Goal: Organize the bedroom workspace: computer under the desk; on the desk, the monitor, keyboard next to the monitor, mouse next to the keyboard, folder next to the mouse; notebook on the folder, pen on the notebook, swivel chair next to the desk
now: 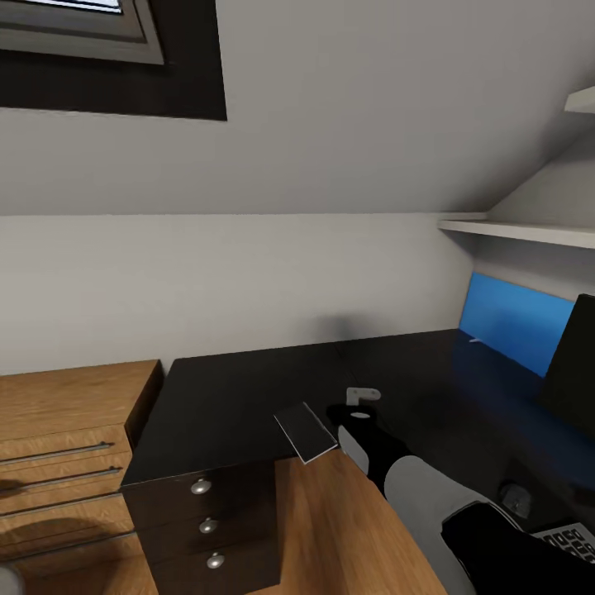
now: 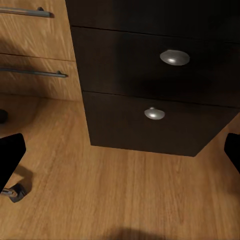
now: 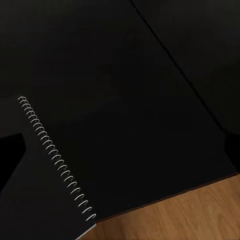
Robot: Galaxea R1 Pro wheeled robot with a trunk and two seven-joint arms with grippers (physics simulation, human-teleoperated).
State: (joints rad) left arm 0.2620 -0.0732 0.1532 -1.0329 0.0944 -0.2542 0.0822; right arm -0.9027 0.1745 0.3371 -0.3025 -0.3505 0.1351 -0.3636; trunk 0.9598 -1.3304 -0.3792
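Note:
The notebook, a dark cover with a white spiral, lies at the front edge of the glossy black desk, one corner overhanging the floor. My right gripper hovers open just beside and above it, one finger over the cover. At the desk's back right is a bright blue rectangle, an upright panel. The monitor, mouse and keyboard are at the right. My left gripper is open, low before the drawers.
The black drawer unit with round silver knobs stands under the desk's left end. A light-wood cabinet adjoins it on the left. A small chrome caster sits on the wood floor. White shelves hang at the right.

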